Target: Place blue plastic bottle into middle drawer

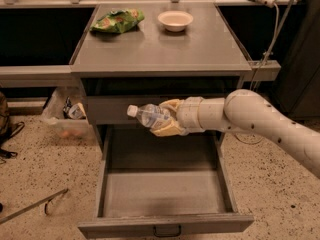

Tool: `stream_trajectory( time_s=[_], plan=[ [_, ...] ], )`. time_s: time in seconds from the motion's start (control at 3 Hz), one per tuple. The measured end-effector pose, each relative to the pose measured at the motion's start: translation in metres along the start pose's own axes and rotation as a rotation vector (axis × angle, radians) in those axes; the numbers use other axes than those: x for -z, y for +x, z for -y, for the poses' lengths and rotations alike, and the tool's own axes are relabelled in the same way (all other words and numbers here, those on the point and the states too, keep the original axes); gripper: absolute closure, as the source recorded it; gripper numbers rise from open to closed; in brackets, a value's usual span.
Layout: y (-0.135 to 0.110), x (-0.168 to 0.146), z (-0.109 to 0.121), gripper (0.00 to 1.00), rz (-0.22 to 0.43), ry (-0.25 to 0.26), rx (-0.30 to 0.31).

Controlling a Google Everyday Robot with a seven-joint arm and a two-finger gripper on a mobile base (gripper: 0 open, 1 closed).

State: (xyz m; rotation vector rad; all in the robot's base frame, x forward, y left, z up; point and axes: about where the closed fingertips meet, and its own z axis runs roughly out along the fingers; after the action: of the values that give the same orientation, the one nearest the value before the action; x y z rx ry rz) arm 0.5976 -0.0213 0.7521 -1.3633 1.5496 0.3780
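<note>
The blue plastic bottle (147, 116), clear with a white cap, lies sideways in my gripper (168, 118), cap pointing left. The gripper is shut on it, and the white arm reaches in from the right. The bottle hangs above the back of the middle drawer (165, 225), which is pulled fully open and shows a bare grey floor. Its front panel with a black loop handle is at the bottom of the view. The bottle is in front of the closed grey drawer front one level higher.
A green snack bag (117, 20) and a white bowl (175, 20) sit on the cabinet top (160, 49). A clear bin (65, 119) with clutter stands on the speckled floor at the left. A cable (267, 49) hangs at the right.
</note>
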Motion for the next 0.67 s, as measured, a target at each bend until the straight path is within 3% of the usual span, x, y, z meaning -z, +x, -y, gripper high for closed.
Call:
stream_trajectory(
  time_s=[0.67],
  plan=[
    [0.120,-0.039,-0.090,1.00,-0.092,-0.069,-0.152]
  ],
)
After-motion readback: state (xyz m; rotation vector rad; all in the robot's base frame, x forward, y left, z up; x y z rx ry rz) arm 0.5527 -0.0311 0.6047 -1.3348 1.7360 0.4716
